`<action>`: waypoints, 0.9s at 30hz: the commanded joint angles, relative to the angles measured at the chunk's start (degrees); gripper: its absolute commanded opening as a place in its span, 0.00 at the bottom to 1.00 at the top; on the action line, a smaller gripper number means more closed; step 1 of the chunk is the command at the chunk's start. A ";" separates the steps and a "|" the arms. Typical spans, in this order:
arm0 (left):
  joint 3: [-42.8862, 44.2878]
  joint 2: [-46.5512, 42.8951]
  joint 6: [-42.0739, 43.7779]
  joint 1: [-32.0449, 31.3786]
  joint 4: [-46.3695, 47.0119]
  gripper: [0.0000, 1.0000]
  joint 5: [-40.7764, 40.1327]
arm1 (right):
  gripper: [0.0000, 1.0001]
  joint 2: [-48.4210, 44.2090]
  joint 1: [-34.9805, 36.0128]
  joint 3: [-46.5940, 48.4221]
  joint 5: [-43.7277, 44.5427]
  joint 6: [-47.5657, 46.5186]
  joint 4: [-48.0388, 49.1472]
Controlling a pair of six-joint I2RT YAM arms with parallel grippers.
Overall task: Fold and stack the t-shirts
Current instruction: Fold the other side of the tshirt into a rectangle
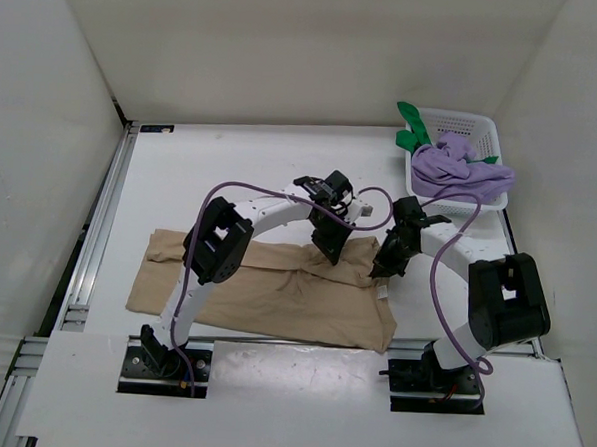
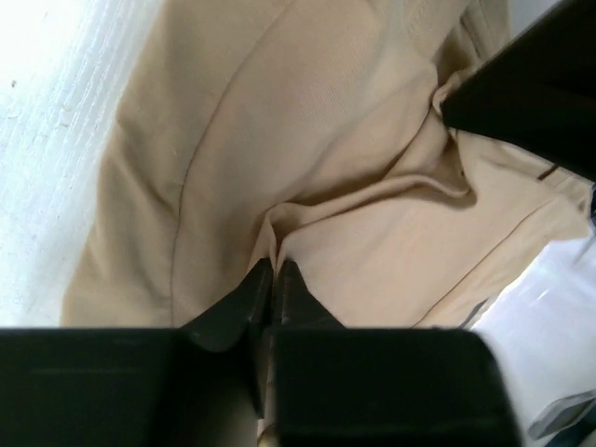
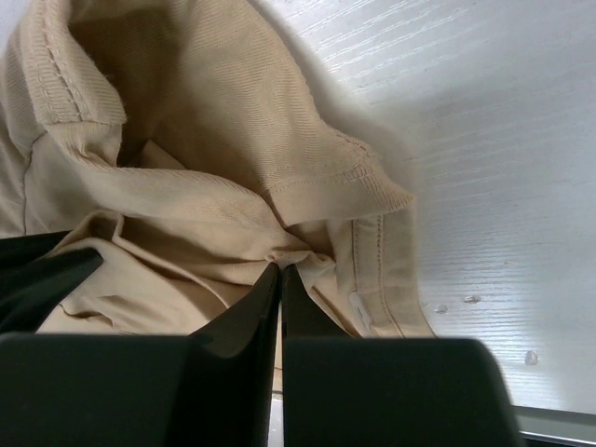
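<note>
Top external view: the tan t-shirt [image 1: 265, 292] lies spread and rumpled to the left of the white basket [image 1: 479, 123], nearer the arm bases. The purple t-shirt [image 1: 467, 167] and green t-shirt [image 1: 414, 129] sit heaped in that basket. The tan cloth looks light and limp and will likely sag, so hems or shoulder seams are the best places to hold. The left gripper [image 1: 329, 247] and right gripper [image 1: 384, 268] are each pinched tight on a fold at its basket-side edge.

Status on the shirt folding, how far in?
Done: nothing stacked, no finished fold visible. In hand: left gripper and right gripper both pinch the tan t-shirt, lying rumpled on the table. To do: purple t-shirt and green t-shirt, bunched in the white basket.
</note>
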 commanded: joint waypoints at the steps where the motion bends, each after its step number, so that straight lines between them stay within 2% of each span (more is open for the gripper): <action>1: 1.72 -2.44 0.67 -0.65 -1.04 0.10 0.43 | 0.00 -0.12 0.02 0.20 -0.73 -0.37 0.50; 8: 2.25 -10.69 0.67 -0.03 -4.73 0.10 -3.17 | 0.00 -6.26 2.21 3.72 6.46 -3.63 -5.30; 14: -3.54 -17.82 0.67 -0.03 -4.73 0.10 -3.79 | 0.00 -13.29 7.83 3.54 12.27 -3.54 -10.22; 18: -8.37 -21.07 0.67 -0.03 -5.26 0.10 -3.79 | 0.00 -16.90 10.47 0.03 12.28 -1.43 -10.84; 24: -16.11 -21.78 0.67 -1.18 -5.26 0.10 -3.79 | 0.00 -15.67 13.55 -2.96 12.18 -0.20 -8.47; 27: -18.75 -20.47 0.67 -2.23 -4.65 0.16 -3.18 | 0.00 -14.36 13.56 -2.96 12.89 -0.72 -8.47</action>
